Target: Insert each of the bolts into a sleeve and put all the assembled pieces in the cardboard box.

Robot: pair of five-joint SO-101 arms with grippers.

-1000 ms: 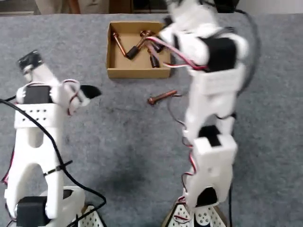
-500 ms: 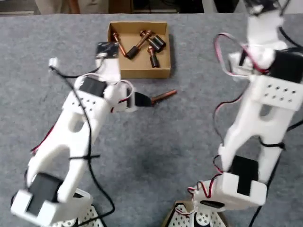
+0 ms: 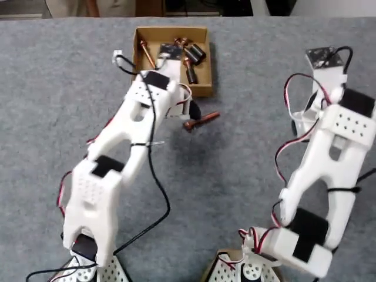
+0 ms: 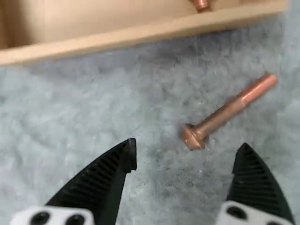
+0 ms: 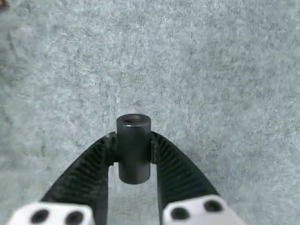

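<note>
A copper bolt (image 3: 201, 120) lies loose on the grey carpet just in front of the cardboard box (image 3: 202, 90). My left gripper (image 3: 189, 113) is down at the bolt's head end. In the left wrist view this gripper (image 4: 186, 147) is open, with the bolt (image 4: 225, 112) lying between and just beyond its black fingers and the box wall (image 4: 140, 35) behind. My right gripper (image 5: 133, 140) is shut on a black sleeve (image 5: 133, 149), held upright over bare carpet. The right arm (image 3: 335, 135) stands at the table's right side, away from the box.
Several bolts and black sleeves (image 3: 192, 54) lie inside the box, partly hidden by the left arm. Grey carpet (image 3: 247, 176) stretches open between the two arms and to the right of the box.
The left arm swung from the left side across to the loose bolt. The right arm drew back from over the box to the table's right side.
</note>
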